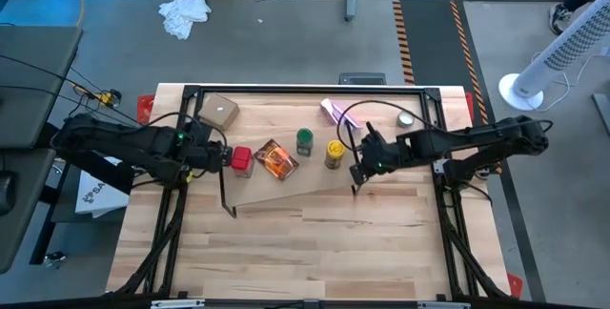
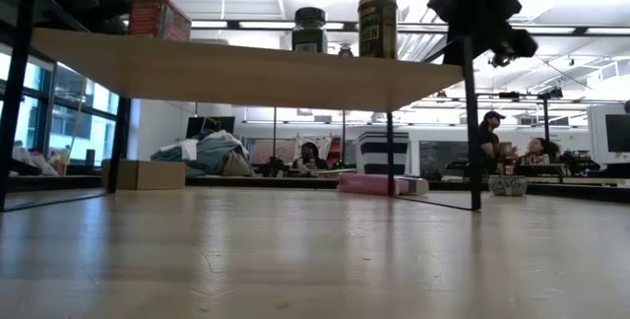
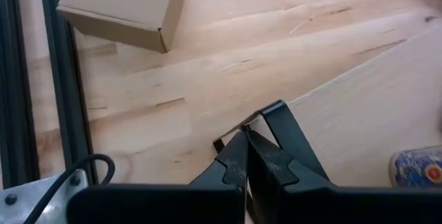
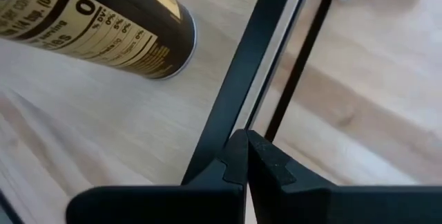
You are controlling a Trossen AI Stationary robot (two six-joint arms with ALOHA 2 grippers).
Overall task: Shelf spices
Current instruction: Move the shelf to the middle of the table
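The shelf (image 1: 286, 180) is a light wood plank on thin black end frames, lying slantwise mid-table. On its top stand the red boxy container (image 1: 241, 161), the green-lidded jar (image 1: 304, 141) and the yellow jar (image 1: 335, 154); the flat orange-brown packet (image 1: 277, 159) lies between them. My left gripper (image 1: 221, 156) is shut at the shelf's left end, my right gripper (image 1: 360, 166) at its right end. In the low view the plank (image 2: 246, 68) shows from below with the jars on top. I cannot tell whether its feet (image 2: 476, 206) touch the table. My left gripper (image 3: 246, 148) pinches the black frame (image 3: 276, 113) at the top corner of the shelf's left end, between its two fingers, slanting down from the left. The plank stays level with the spices on it. My right gripper (image 4: 246, 148) pinches the black frame bar (image 4: 238, 106) along the top of the shelf's right end, close to the yellow jar (image 4: 103, 23). The fingers come from the right, slanting down, and lie across the bar.
A tan cardboard box (image 1: 219, 111) sits behind the shelf's left end, with a pink-purple packet (image 1: 334, 111) and a small silver tin (image 1: 407, 118) near the far edge. A black rail frame (image 1: 305, 90) borders the table. Bare wood lies toward the near edge (image 1: 305, 252). People sit in the room beyond.
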